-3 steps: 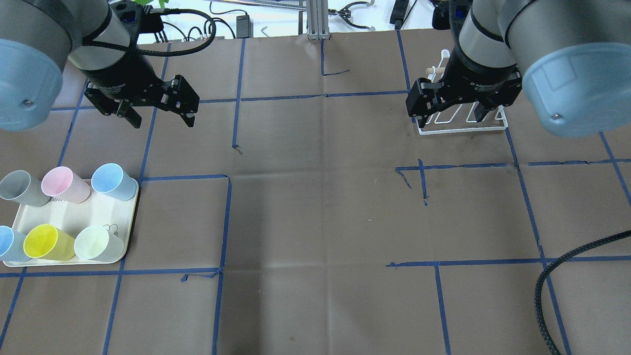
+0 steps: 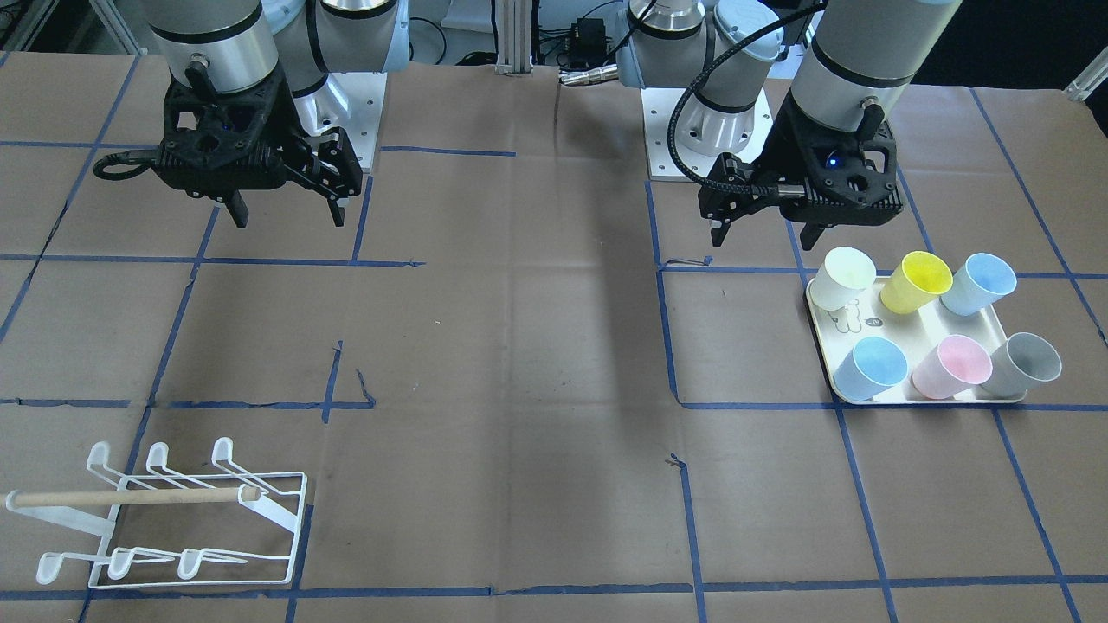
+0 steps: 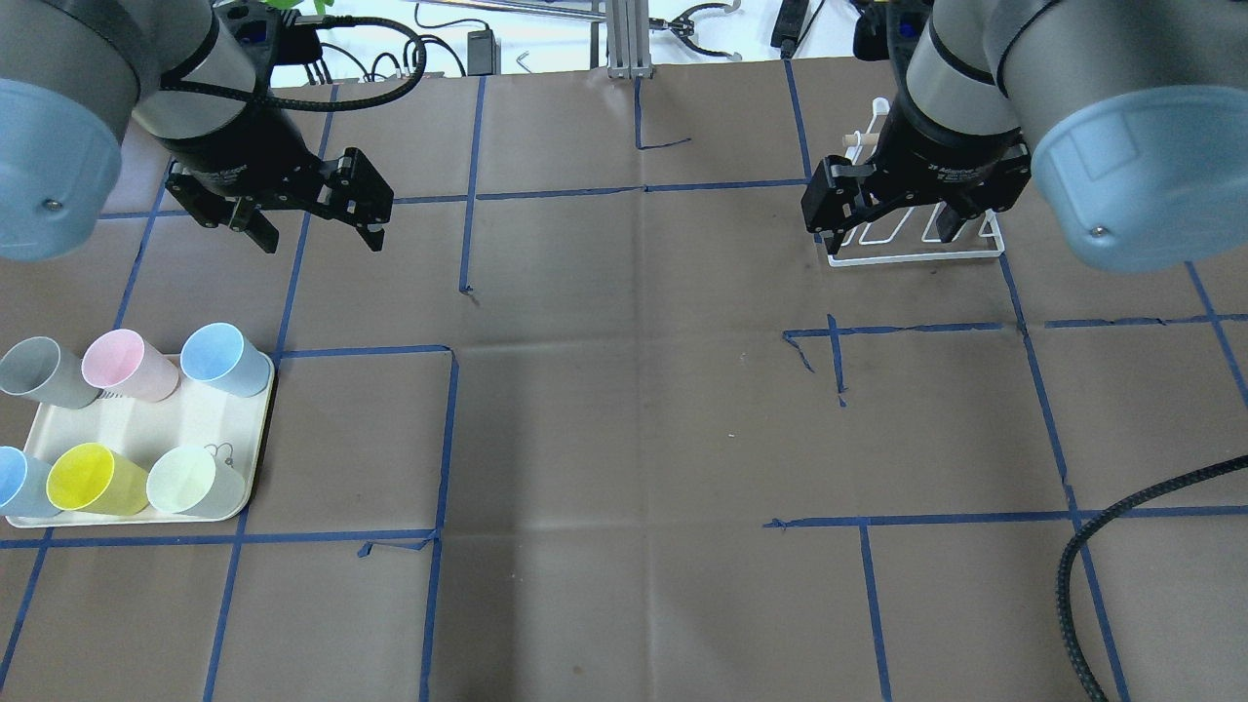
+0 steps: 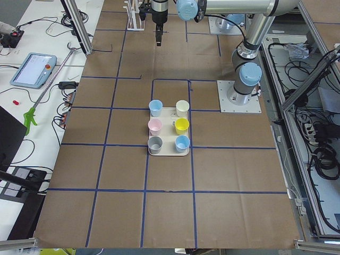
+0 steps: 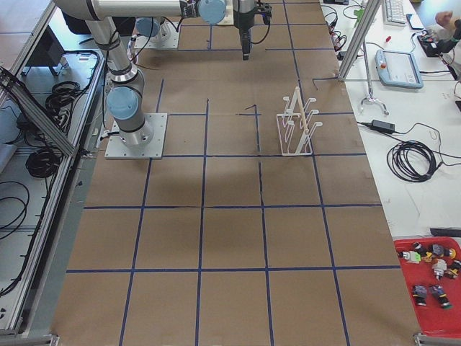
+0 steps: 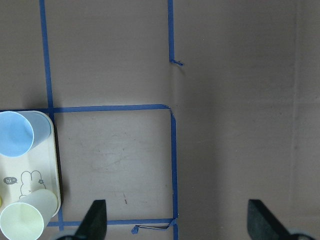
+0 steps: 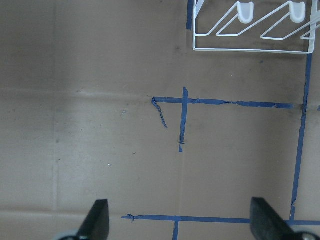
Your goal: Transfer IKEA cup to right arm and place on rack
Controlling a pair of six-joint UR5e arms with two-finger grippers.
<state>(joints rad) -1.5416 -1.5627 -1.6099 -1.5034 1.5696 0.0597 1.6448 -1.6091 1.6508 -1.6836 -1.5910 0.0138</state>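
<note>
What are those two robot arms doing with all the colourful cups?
Nothing is held yet. The left gripper hovers with its fingers open beside the cream tray, where six colourful plastic cups stand. The right gripper hovers open on the other side, where the empty white wire rack with a wooden bar sits. No cup has been picked up.

Brown paper-covered table (image 3: pixel 624 419), blue tape grid; cream tray (image 3: pixel 210 414) left, white rack (image 2: pixel 173 519) right.
</note>
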